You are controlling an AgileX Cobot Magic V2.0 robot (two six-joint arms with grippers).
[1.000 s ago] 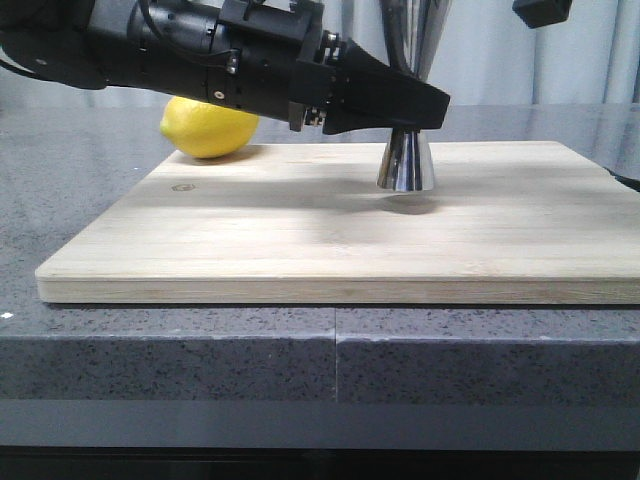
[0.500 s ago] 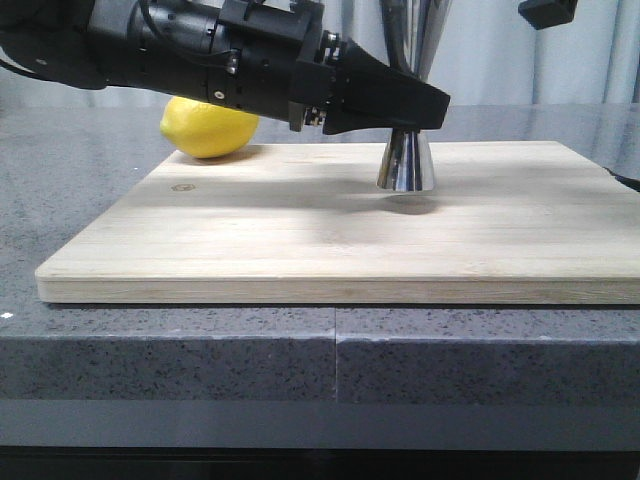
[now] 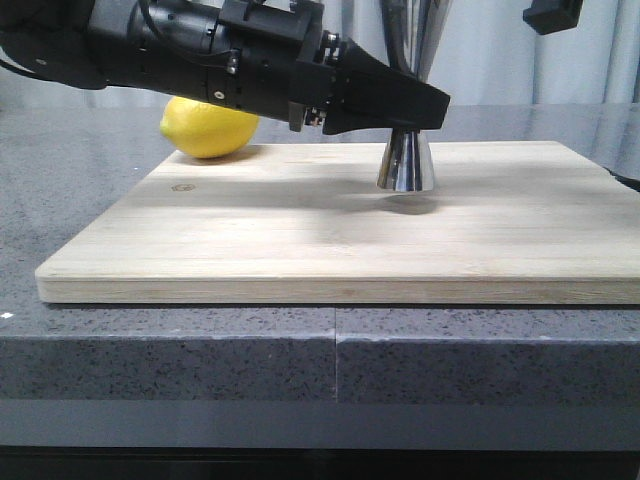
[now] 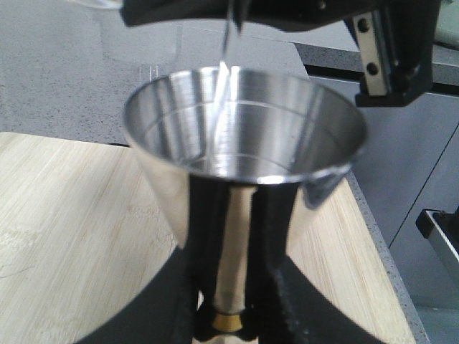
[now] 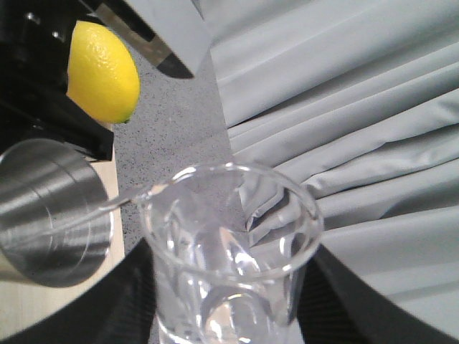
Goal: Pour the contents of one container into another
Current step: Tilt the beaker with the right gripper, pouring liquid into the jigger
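The steel jigger point(image 3: 406, 163) stands upright on the wooden board point(image 3: 340, 235). My left gripper point(image 3: 415, 106) is shut on its thin gold-banded waist point(image 4: 228, 321). In the left wrist view its open cup point(image 4: 244, 122) takes a thin clear stream point(image 4: 224, 68) from above. My right gripper point(image 5: 229, 304) is shut on the clear glass beaker point(image 5: 229, 236), which is tilted with its lip toward the jigger point(image 5: 50, 215). Only a corner of the right gripper point(image 3: 553, 14) shows in the front view, and the beaker is out of that view.
A yellow lemon point(image 3: 208, 128) lies at the board's far left corner, behind my left arm point(image 3: 200, 55). A grey curtain point(image 5: 344, 107) hangs behind the dark stone counter point(image 3: 300, 365). The board's right edge point(image 3: 615, 175) lies near the frame's side.
The visible corner of my right gripper has drifted slightly to the right at the top of the front view. The left arm, the jigger and the lemon have not moved.
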